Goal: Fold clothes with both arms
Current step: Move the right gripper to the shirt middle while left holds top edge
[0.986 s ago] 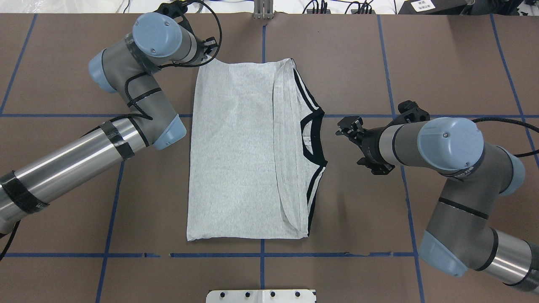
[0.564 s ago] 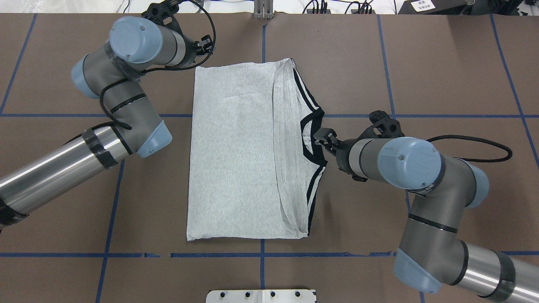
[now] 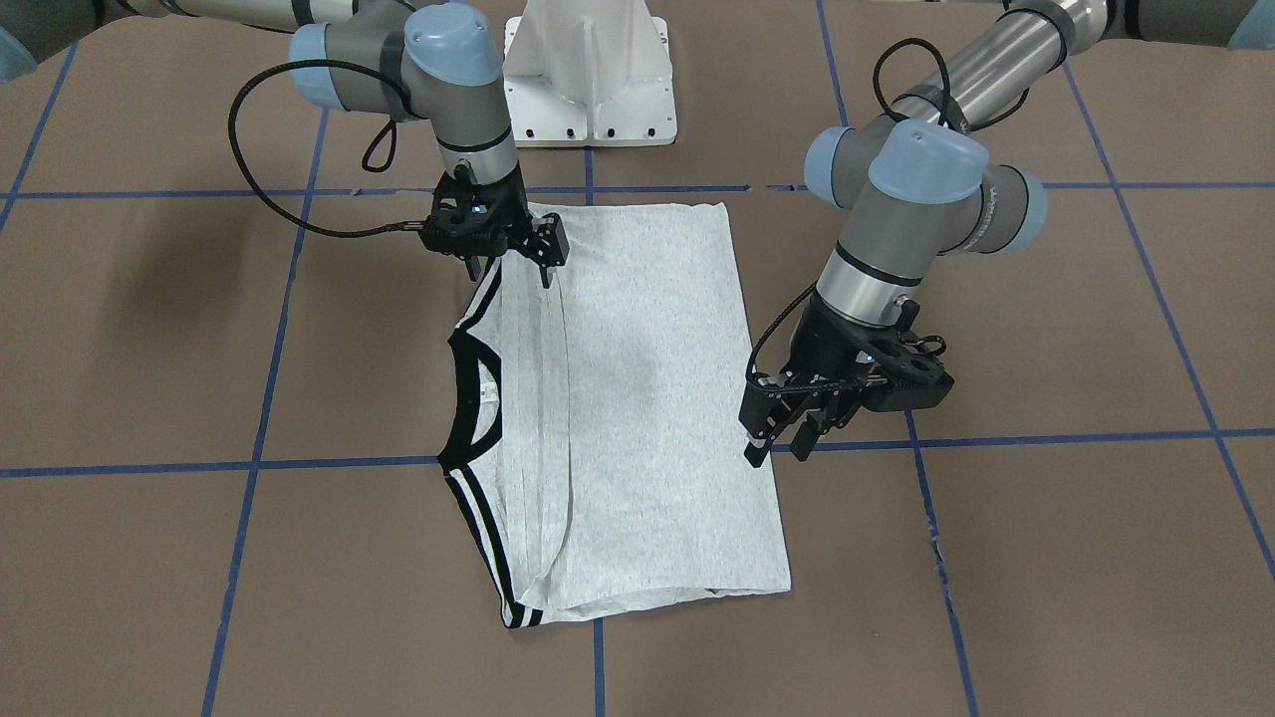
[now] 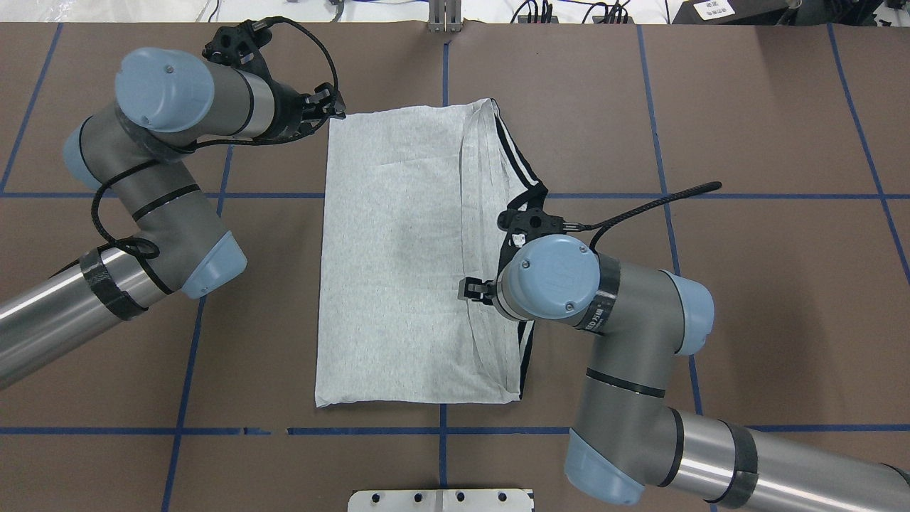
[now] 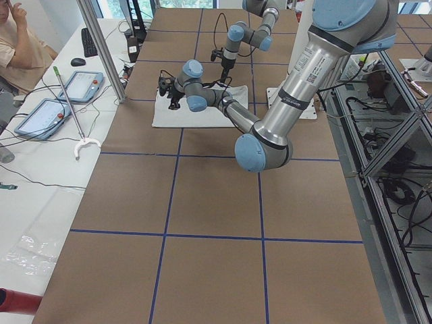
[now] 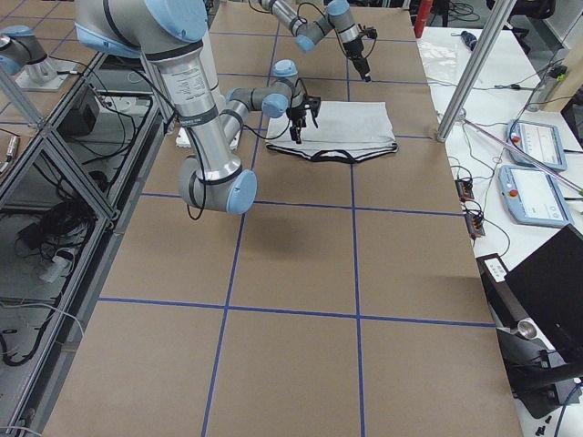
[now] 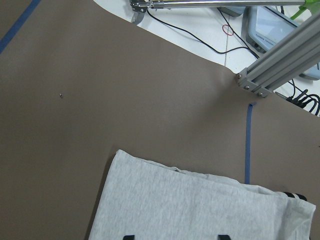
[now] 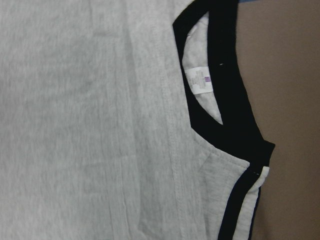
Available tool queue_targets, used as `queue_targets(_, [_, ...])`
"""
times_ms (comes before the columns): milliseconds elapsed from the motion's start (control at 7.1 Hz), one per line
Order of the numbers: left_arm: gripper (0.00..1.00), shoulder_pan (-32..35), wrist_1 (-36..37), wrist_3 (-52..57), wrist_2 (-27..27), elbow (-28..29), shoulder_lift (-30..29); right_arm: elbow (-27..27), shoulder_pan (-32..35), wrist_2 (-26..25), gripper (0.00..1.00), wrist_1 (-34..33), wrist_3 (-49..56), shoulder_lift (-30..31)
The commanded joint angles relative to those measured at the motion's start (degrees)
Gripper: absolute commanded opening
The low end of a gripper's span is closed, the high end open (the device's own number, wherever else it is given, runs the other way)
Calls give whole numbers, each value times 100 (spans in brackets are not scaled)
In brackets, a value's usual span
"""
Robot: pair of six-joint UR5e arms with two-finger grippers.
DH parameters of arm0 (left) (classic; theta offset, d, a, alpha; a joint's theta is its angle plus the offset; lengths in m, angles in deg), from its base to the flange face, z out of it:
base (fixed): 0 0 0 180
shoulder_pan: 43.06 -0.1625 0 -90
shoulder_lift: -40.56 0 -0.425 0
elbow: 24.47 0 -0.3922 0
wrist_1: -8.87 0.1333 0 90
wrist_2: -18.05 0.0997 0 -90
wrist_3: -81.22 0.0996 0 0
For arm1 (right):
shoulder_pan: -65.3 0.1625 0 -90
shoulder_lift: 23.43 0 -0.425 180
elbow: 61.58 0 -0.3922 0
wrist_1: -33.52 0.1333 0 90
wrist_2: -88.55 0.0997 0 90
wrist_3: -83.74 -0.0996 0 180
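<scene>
The folded grey T-shirt (image 3: 637,398) lies flat on the desk (image 3: 1046,548). The left tool (image 3: 782,443), released, hovers at a corner of its folded edge. The right tool (image 3: 508,271), also released, hangs over the folded part near the black collar (image 3: 458,398).

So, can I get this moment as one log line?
shirt: flat, sides folded in | left arm: jaws open, at plain-end corner | right arm: jaws open, above collar end | nothing gripped

A robotics lab: a brown paper-covered table (image 4: 768,114) gridded with blue tape (image 4: 569,430), aluminium frame posts (image 5: 101,47), teach pendants (image 5: 84,86) and a keyboard (image 5: 89,42) on the far white bench (image 5: 40,145), cables (image 6: 55,223) tangled underneath.
</scene>
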Motion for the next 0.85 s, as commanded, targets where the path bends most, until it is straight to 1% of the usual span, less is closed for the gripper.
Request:
queue_targets(0, [64, -6, -32, 22, -19, -51, 129, -8, -55, 57, 100, -928, 2356, -240])
queue_targets(141, [64, -6, -32, 31, -19, -43, 137, -25, -142, 57, 100, -1184, 2487, -345])
queue_targets(282, [64, -6, -32, 31, -19, -34, 146, -164, -230, 40, 100, -1247, 2758, -459])
queue_targets(564, [64, -15, -32, 31, -19, 1, 172, -270, -318, 83, 100, -1283, 3172, -478])
queue_targets(705, [64, -15, -49, 48, -11, -16, 277, -280, -362, 136, 100, -1274, 3191, -495])
